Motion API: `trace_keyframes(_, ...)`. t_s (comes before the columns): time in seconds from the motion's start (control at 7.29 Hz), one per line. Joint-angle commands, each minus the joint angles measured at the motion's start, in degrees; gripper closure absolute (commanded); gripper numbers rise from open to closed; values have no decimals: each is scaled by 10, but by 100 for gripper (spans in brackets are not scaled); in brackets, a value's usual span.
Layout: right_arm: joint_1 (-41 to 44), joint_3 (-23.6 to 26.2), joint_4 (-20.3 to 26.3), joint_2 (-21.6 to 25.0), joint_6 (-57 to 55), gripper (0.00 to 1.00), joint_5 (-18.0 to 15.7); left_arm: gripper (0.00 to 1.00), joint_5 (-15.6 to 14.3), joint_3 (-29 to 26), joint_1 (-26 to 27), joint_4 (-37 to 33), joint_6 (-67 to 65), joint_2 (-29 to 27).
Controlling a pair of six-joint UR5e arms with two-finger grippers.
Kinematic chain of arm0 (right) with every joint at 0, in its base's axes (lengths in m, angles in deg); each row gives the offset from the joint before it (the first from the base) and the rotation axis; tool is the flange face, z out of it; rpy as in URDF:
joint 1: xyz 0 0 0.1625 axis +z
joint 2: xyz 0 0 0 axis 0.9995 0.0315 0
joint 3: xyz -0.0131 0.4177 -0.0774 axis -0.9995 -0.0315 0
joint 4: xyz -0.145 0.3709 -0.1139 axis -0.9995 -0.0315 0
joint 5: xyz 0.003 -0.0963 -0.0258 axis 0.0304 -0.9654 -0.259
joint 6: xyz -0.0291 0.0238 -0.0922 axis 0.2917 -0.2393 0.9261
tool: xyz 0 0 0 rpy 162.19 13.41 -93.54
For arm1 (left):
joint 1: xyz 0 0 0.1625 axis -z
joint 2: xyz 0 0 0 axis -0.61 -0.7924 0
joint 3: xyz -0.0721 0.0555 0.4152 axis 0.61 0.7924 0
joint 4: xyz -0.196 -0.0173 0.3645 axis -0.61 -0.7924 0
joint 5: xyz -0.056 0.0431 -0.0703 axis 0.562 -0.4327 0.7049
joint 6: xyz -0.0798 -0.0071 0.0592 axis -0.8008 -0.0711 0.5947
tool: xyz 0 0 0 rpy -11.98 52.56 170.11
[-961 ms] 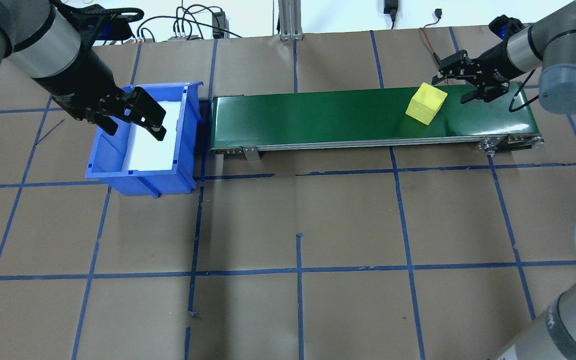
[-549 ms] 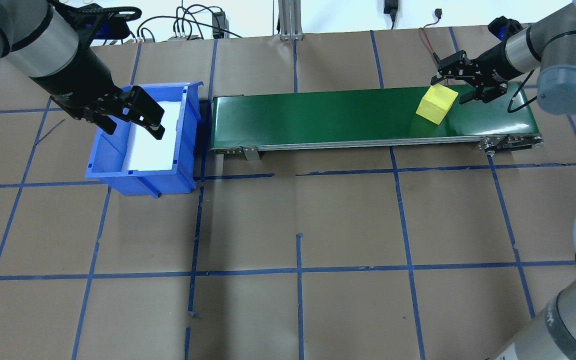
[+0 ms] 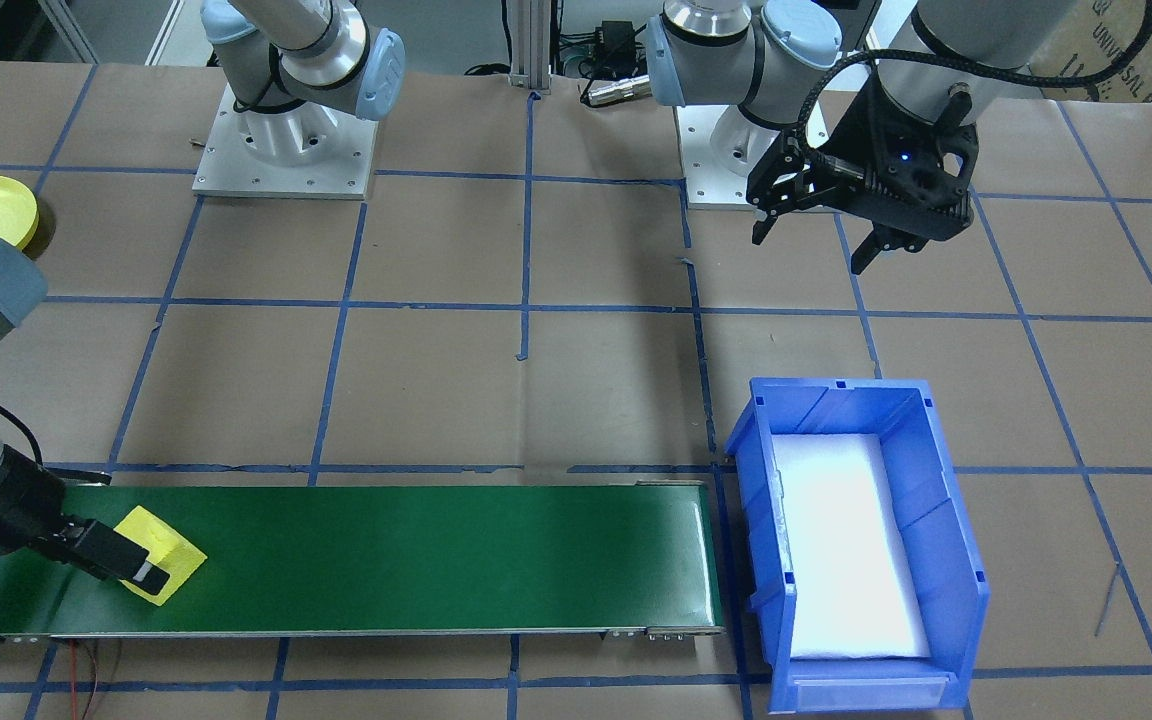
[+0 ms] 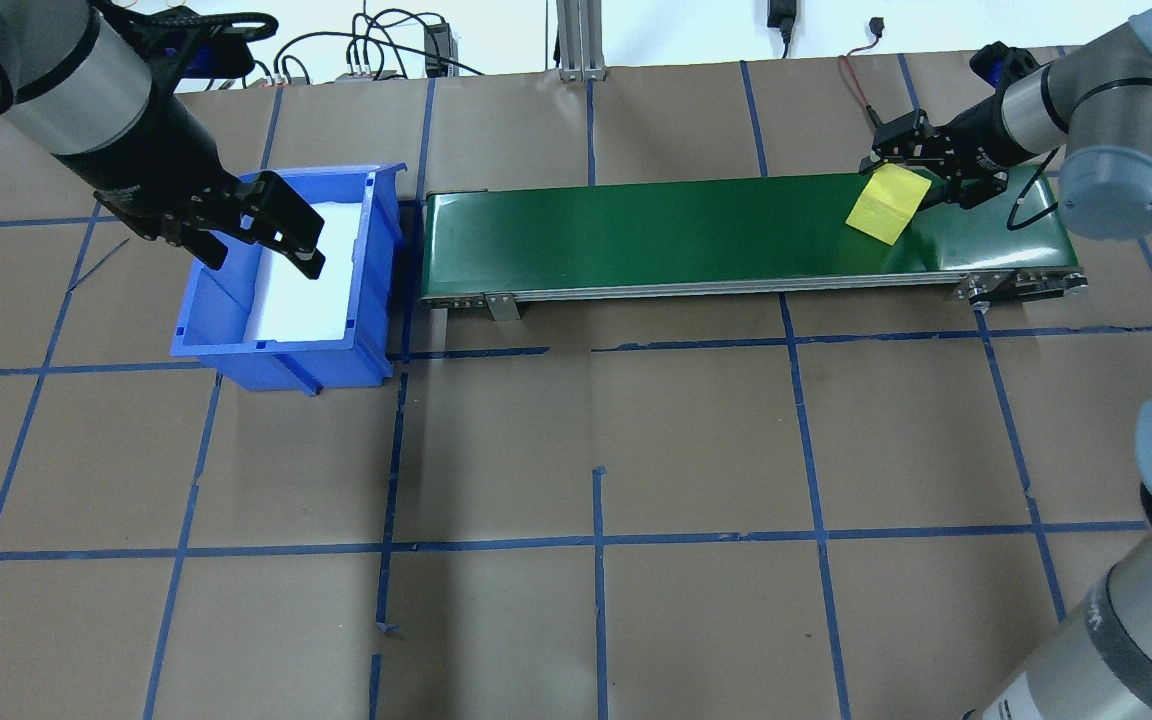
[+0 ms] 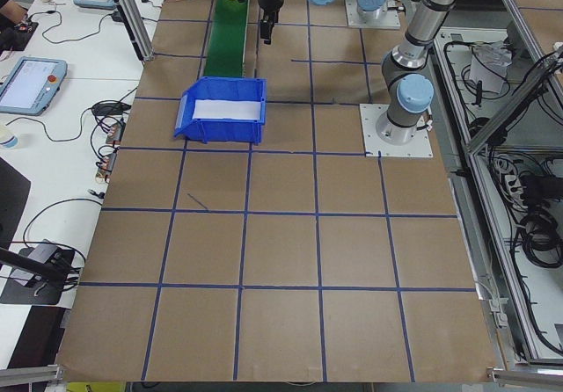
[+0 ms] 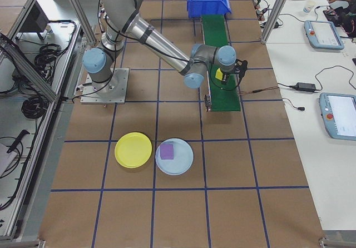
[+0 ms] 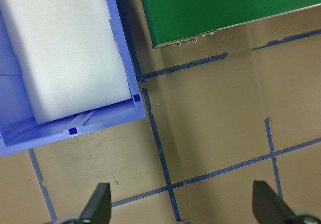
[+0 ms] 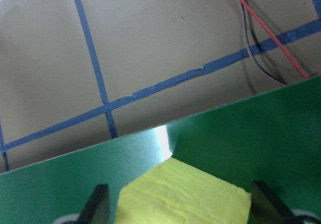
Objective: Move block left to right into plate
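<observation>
Block (image 4: 888, 203) between parted right gripper (image 4: 921, 168) fingers, belt (image 4: 656, 235) end.

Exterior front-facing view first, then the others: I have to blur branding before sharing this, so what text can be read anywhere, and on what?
"UNIVERSAL": on the cardboard box at the top right corner of the front-facing view; the rest is cut off.
Tablet screens on the side benches: too small to read.
Blue bin, green belt, yellow block, yellow plate: no lettering visible.
</observation>
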Motion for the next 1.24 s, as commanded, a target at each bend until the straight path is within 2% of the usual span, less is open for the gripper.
trace_keyframes(0.0,0,4,-1,4,0,0,-40,0,-27,0,-1,-3,-56,17)
trace_keyframes(0.27,0,4,7,17,10,0,-41,0,-38,0,0,-6,-127,18)
trace_keyframes(0.41,0,7,7,19,22,3,-66,0,-38,0,0,-6,-127,18)
trace_keyframes(0.55,0,7,6,19,23,36,-78,0,-38,0,1,-6,-124,18)
trace_keyframes(0.69,0,7,7,20,24,78,-109,0,-37,0,1,-5,-123,18)
trace_keyframes(0.82,0,7,7,24,24,83,-135,0,-36,0,1,-5,-123,18)
trace_keyframes(0.96,-1,8,15,48,46,83,-169,0,-36,0,1,-6,-123,18)
trace_keyframes(1.1,-8,13,62,89,128,83,-236,0,-36,0,1,-6,-123,18)
